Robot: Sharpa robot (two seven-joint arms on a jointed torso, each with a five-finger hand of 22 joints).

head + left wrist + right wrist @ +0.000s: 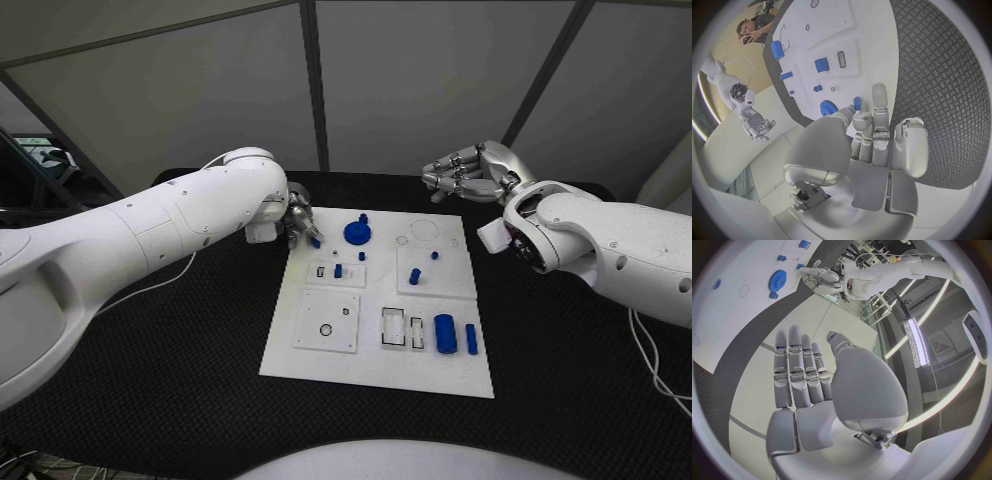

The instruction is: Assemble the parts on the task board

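The flat white rectangular task board [378, 372] lies in the middle of the black textured bench [173, 380]. The left hand [300, 222] sits at the board's far left corner, its silver fingers [879, 107] reaching down beside a small blue peg-shaped part [857, 103] at that corner; whether the hand actually grips this piece, I cannot tell. Just beside it on the board rests a round blue toothed gear [356, 234]. Further along the board, a small blue block [338, 270] stands in the left inset panel, two short blue pegs [415, 276] stand in the right panel, and a thick blue cylinder [444, 334] with a thinner blue rod [472, 339] lie side by side near the board's near right part. The right hand [469, 172] hovers above the bench beyond the board's far right corner, fingers extended and holding nothing.
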